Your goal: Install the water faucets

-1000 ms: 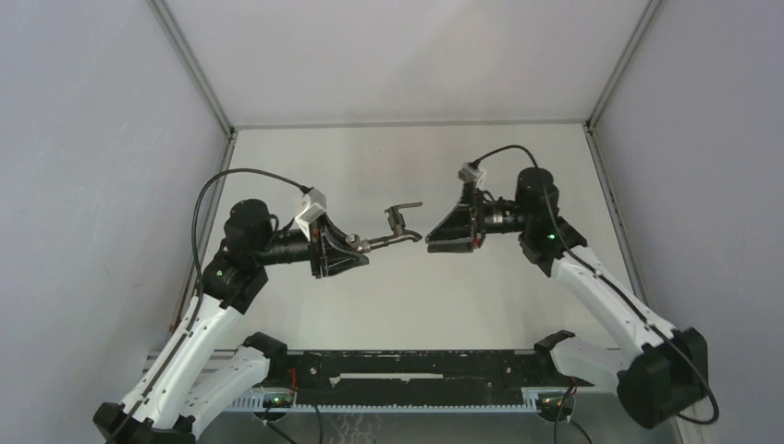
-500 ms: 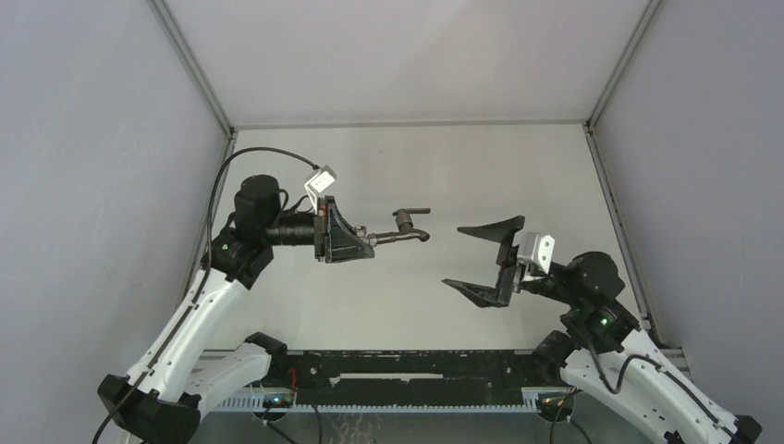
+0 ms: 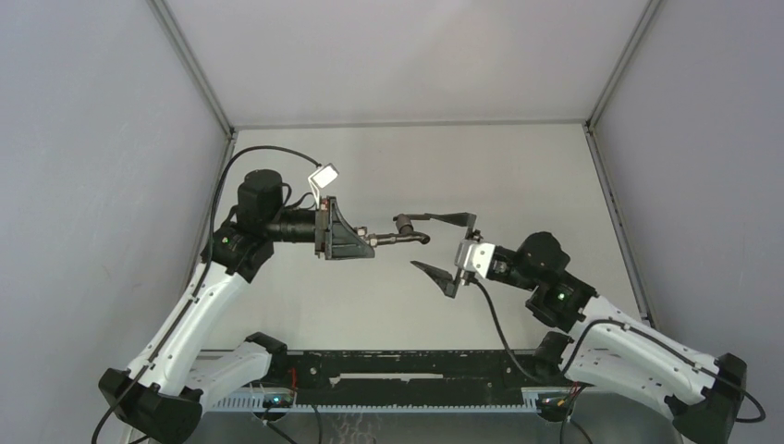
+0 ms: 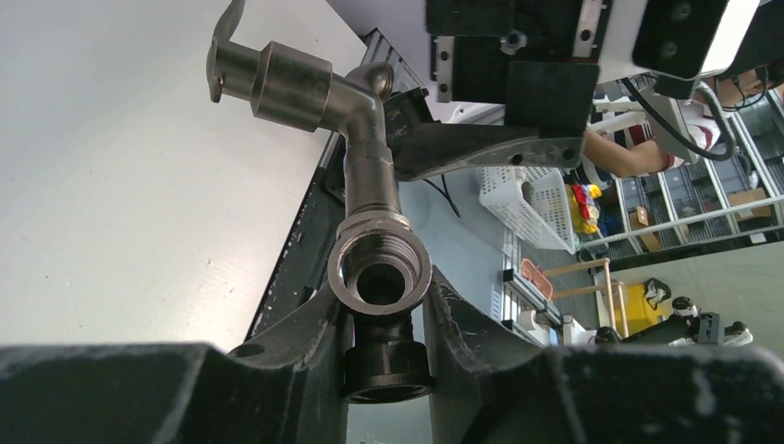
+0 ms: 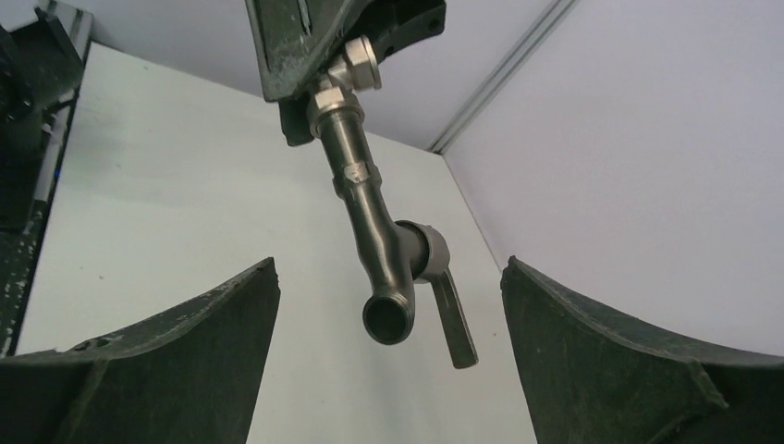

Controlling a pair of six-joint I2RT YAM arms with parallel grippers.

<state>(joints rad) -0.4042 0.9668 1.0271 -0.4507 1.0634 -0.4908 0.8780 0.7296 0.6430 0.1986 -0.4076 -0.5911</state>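
Observation:
The water faucet (image 3: 399, 233) is one slim grey-brown tap, held level in the air above the table. My left gripper (image 3: 366, 242) is shut on its threaded fitting end (image 4: 379, 270). The stem and lever handle (image 4: 277, 79) point away from the left wrist camera. My right gripper (image 3: 444, 245) is open, with its fingers on either side of the spout end. In the right wrist view the spout mouth (image 5: 388, 319) and the lever (image 5: 448, 319) hang between the wide-open fingers (image 5: 185, 333) without touching them.
The black rail with both arm bases (image 3: 407, 370) runs along the near edge. Grey walls enclose the white table (image 3: 518, 176) on three sides. A white basket (image 4: 522, 199) and shelves stand beyond the table in the left wrist view.
My right arm drew back and down from beside the faucet, turned, then came in again with its jaws wide open round the spout. My left gripper lifted and turned the faucet slightly.

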